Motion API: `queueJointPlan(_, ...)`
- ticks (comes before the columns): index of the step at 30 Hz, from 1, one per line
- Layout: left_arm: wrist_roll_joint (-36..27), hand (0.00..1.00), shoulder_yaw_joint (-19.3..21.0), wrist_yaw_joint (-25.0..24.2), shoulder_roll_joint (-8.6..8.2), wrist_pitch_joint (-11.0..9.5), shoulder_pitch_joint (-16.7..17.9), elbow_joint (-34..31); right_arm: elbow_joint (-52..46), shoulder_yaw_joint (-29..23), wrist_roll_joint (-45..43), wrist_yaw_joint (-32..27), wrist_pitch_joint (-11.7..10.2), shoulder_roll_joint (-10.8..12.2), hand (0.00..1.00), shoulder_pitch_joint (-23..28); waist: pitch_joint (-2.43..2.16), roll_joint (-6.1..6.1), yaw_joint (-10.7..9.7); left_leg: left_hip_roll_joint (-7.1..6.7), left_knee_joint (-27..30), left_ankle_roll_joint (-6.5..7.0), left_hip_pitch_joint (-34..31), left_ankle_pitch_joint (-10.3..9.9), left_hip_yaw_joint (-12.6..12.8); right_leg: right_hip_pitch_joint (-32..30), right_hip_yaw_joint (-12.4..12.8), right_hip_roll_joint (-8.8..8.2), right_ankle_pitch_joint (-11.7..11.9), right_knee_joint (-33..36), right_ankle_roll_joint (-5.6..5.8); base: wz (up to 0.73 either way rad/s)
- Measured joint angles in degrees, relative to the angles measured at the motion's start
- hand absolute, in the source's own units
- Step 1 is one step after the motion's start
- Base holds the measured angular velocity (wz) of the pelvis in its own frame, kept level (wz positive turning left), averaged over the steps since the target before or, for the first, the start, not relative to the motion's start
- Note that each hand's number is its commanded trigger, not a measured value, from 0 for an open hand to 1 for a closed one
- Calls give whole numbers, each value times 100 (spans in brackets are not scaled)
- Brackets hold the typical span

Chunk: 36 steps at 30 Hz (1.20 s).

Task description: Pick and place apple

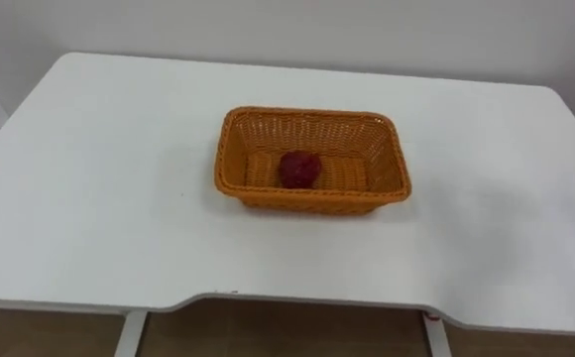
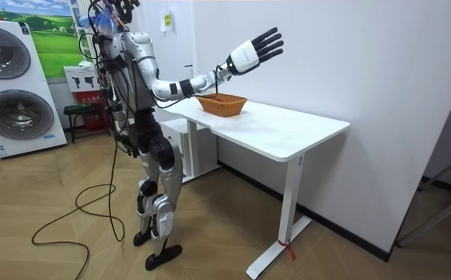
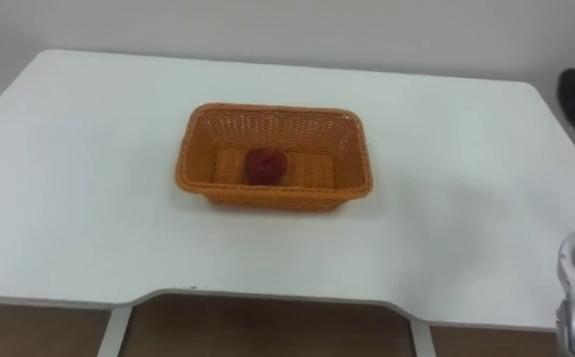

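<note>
On the left side the white table (image 1: 99,198) is bare, from its left edge up to the basket. The orange woven basket (image 1: 312,201) stands about in the middle of the tabletop, well apart from every edge. The apple (image 1: 298,169), dark red, lies inside it on the bottom, in the left half, and nothing touches it. So I judge that the main part of the task is done: the apple is placed, and picking and carrying are not needed any more. What is left for me, I think, is only to bring my arm back and to let it rest. My right hand (image 2: 254,51) is more to the right, lifted high over the table and above the basket. Its fingers are straight and spread wide, and it holds nothing. The tabletop is smooth and plain, with a curved cut in its near edge where I stand. In the room view, at the left, two washing machines (image 2: 12,93) stand behind me. The floor (image 2: 70,257) is wooden with a zigzag pattern, and a plain white wall (image 2: 365,62) runs along the far edge of the table.
</note>
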Motion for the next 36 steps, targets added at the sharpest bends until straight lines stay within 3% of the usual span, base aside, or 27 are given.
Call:
queueJointPlan(1, 0, 0, 18, 12, -2, 0, 20, -1, 239, -107, 133, -213, -2, -2, 0, 32, 13, -29, -2, 3, -10, 0, 16, 0, 32, -2, 47, 4, 0, 3, -1, -16)
queueJointPlan(7, 3, 0, 209, 62, -13, 72, 101, -157, 1148, -514, 544, -1035, 62, 7, 0, 397, -23, 1, -152, -14, -61, 4, 38, 1, 97, -33, 162, 2, -1, 0, 1, -8)
queueJointPlan(10, 3, 0, 268, 158, -20, 111, 93, -183, 1717, -670, 659, -1245, 75, 6, 0, 497, -29, -8, -213, -12, -57, 3, 4, 1, 103, -67, 176, 5, -1, -8, 0, -1)
queueJointPlan(14, 30, 0, 385, 239, -51, 247, 100, -251, 2717, -857, 1450, -1394, 192, 28, 0, 738, -35, -15, -271, -4, -57, 3, -38, 1, 134, -109, 209, 9, -1, -6, 0, -2)
queueJointPlan(19, 32, 0, 370, 242, -76, 389, 152, -423, 3769, -815, 1734, -1280, 354, 372, 0, 1125, -45, 3, -303, -4, -45, 3, -73, 1, 106, -101, 245, 16, 0, -10, -1, 0)
queueJointPlan(22, 27, 0, 371, 240, -103, 390, 127, -428, 4864, -621, 2397, -845, 547, 597, 0, 1190, -28, 35, -279, 0, -57, 4, -41, 1, 147, -129, 269, 16, -1, 3, -1, -2)
queueJointPlan(27, 62, 0, 372, 241, -230, 458, 148, -411, 5824, -126, 3127, -37, 833, 796, 0, 1190, -15, 125, -267, 8, -61, 16, -13, -18, 200, -156, 372, 24, -7, 0, 2, -10)
queueJointPlan(32, 59, 0, 374, 230, -277, 534, 148, -329, 6460, 522, 3073, 865, 1127, 978, 0, 1250, -15, 161, -135, 7, -94, 20, 13, -21, 230, -158, 381, 16, -6, -4, 9, -2)
queueJointPlan(36, 46, 0, 346, 224, -355, 619, 159, -295, 6669, 1006, 2196, 1486, 1361, 1006, 0, 1247, -23, 214, -50, -17, -53, 41, 14, -36, 181, -85, 272, -7, 2, -78, 23, 7)
